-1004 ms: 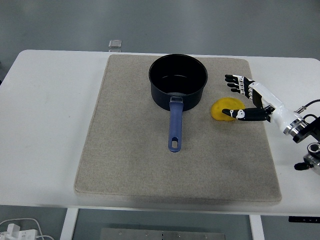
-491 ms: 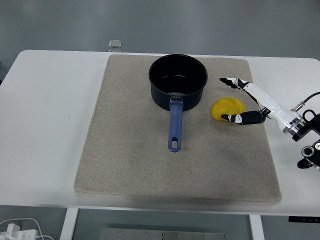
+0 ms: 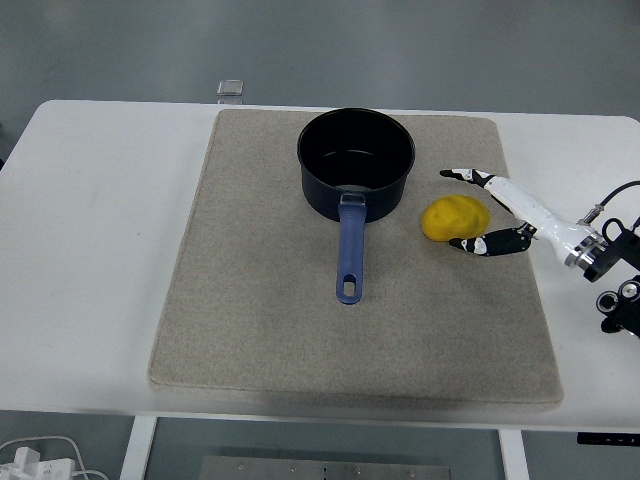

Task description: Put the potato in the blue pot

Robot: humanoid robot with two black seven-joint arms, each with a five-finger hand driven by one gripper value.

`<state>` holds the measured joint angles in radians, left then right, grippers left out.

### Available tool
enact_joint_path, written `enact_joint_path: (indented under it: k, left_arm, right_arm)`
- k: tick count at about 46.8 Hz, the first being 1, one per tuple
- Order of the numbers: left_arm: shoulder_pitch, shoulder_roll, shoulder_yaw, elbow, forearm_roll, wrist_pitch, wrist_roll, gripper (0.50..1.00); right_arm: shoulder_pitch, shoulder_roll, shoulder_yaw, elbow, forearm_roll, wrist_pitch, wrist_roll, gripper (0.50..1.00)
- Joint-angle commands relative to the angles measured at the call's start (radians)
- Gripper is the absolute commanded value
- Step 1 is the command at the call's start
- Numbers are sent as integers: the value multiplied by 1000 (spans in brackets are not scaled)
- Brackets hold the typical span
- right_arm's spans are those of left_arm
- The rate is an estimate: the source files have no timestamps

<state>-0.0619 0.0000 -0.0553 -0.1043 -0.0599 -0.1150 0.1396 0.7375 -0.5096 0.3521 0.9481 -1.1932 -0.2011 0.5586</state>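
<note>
Potato (image 3: 454, 217) lies toward the mat's (image 3: 250, 330) right edge, just beside the blue pot (image 3: 356, 163). My right hand (image 3: 487, 208) brackets it, fingers spread, grasping nothing. Risk: closing off-centre could roll the potato away, I judge.

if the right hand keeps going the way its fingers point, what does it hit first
Most likely the potato. The right hand points left across the mat, its open fingers either side of the potato, which lies right in front of the palm. The blue pot comes after. Height is unclear.
</note>
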Motion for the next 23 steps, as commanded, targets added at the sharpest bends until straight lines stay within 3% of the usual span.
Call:
enact_joint_path:
  k: [1,20,23]
  left_arm:
    - [1,0,0,0,0,0,0,999]
    - [1,0,0,1,0,1,0,999]
    - [1,0,0,0,0,0,0,999]
  right_arm:
    - [-1,3,-1,0,1,0,0,919]
    - [-1,60,1,-55,10,6,1,924]
    - [-1,62,-1,-55,14,9,1,903]
